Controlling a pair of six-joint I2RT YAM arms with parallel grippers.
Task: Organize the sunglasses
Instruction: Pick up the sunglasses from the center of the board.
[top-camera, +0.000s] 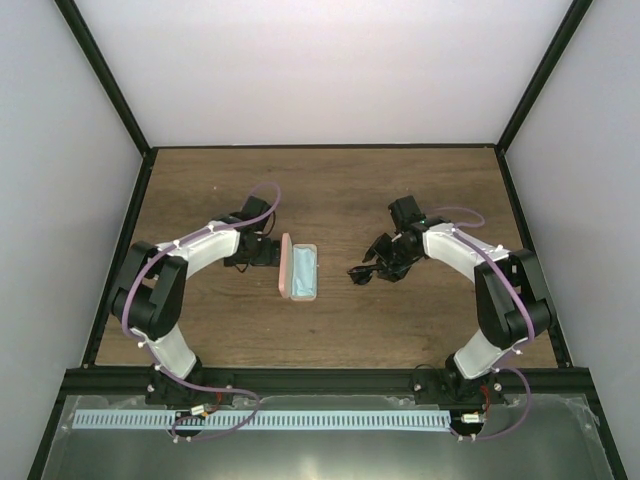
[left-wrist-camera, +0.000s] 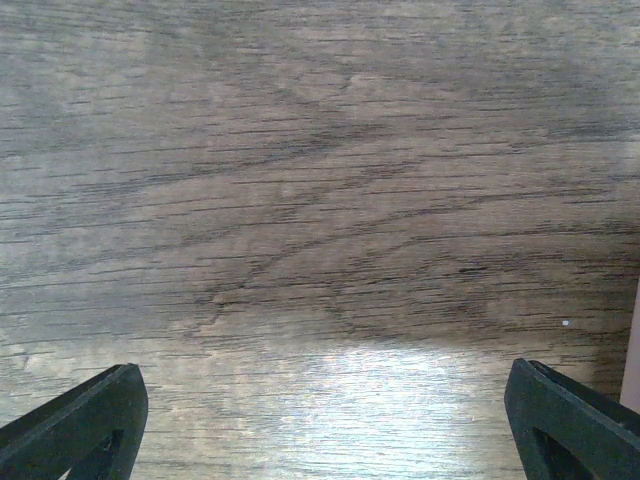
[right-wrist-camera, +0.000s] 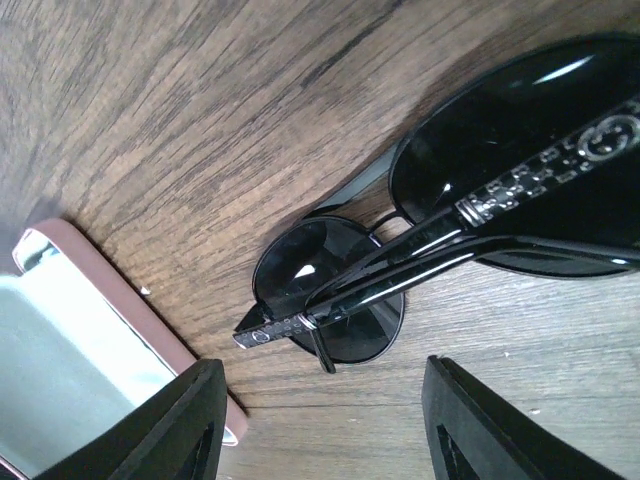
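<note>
The sunglasses (right-wrist-camera: 330, 290), black with dark lenses and folded patterned temples, lie on the wooden table just beyond my right gripper (right-wrist-camera: 322, 390). That gripper is open, with only bare wood between its fingers. In the top view the sunglasses (top-camera: 360, 271) sit right of the open pink case (top-camera: 301, 267), and the right gripper (top-camera: 385, 260) hovers at their right side. My left gripper (top-camera: 252, 247) is wide open beside the case's left edge; in its wrist view the gripper (left-wrist-camera: 322, 385) frames bare wood.
The pink case (right-wrist-camera: 95, 290) lies open with a light blue cloth (right-wrist-camera: 60, 370) inside, just left of the right gripper's left finger. A sliver of the case (left-wrist-camera: 633, 350) shows at the left wrist view's right edge. Black frame posts and white walls border the table (top-camera: 330, 190).
</note>
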